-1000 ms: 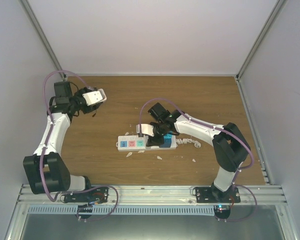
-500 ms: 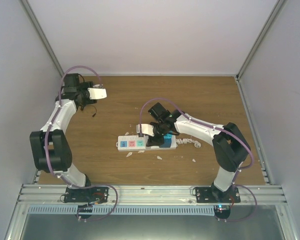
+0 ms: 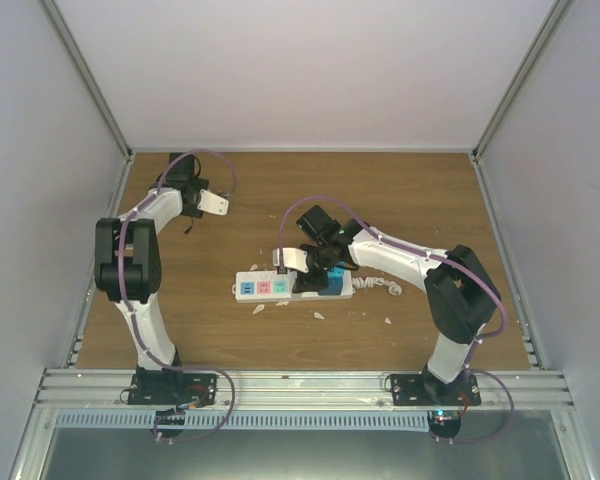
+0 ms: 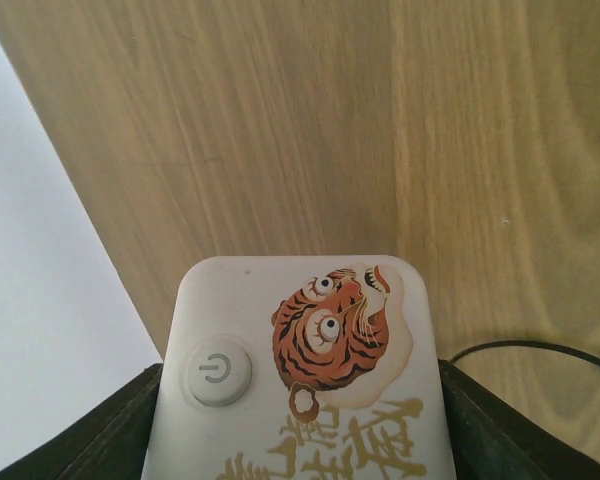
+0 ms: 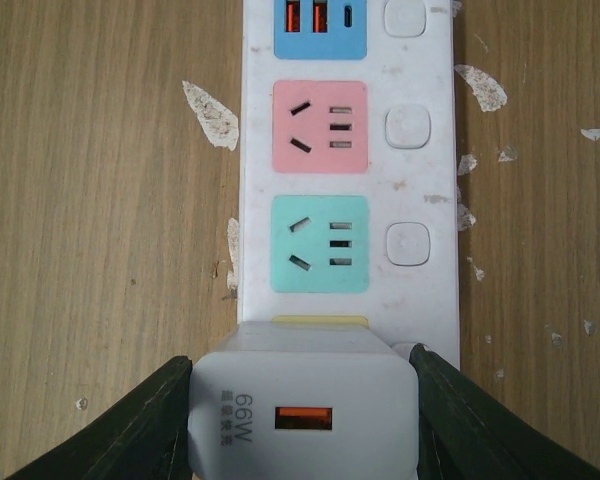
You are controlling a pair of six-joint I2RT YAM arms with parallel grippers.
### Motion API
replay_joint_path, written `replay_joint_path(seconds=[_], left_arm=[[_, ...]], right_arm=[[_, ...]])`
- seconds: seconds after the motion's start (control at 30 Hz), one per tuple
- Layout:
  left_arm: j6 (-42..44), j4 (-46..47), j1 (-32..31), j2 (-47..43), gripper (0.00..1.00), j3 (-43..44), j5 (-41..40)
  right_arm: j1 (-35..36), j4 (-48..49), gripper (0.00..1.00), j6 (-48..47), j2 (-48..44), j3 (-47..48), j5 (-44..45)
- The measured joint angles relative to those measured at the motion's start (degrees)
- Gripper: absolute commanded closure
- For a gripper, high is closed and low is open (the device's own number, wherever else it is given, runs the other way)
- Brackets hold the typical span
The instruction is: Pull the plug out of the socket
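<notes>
Seen from above, a long white power strip (image 3: 265,288) lies flat near the middle of a wooden tabletop (image 3: 400,200). Its short coiled cord (image 3: 380,286) trails off the right end. The right pincer (image 3: 298,264) is closed around a boxy white plug (image 3: 292,261) over the strip.

In the right wrist view the two dark fingers (image 5: 165,425) press against both sides of the plug (image 5: 305,400). It covers a yellow outlet just below the pink and green ones on the power strip (image 5: 420,180). Whether its prongs are seated or already partly out cannot be told from here. White flakes (image 5: 210,115) litter the wood beside the strip.

The left pincer (image 3: 208,202) is well away, near the far left corner. It is closed on a white gadget (image 4: 300,360) with a power button and a tiger picture, and a thin black cable (image 4: 540,350) lies beside it.

The main risk is that nothing pins the strip down. If the plug sits tight, a pull would likely lift or drag the whole strip rather than free the plug. A slanted pull could bind the prongs. The plug's smooth sides could also let the fingers slip off.
</notes>
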Motion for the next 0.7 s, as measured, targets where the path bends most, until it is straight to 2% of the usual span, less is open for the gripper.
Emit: replay_joint_path(seconds=[0.23, 0.43, 0.7], left_arm=[[4.5, 1.8, -2.3, 5.7, 0.54, 4.2, -7.2], [6.7, 3.0, -3.0, 8.7, 0.40, 6.1, -11.2], [6.3, 2.9, -3.0, 10.4, 0.16, 8.2, -12.9]], right_arm=[[-0.2, 0.0, 0.89, 0.0, 0.2, 0.1, -0.4], [-0.2, 0.0, 0.89, -0.1, 0.2, 0.1, -0.6], [-0.2, 0.0, 0.89, -0.1, 0.3, 0.1, -0.7]])
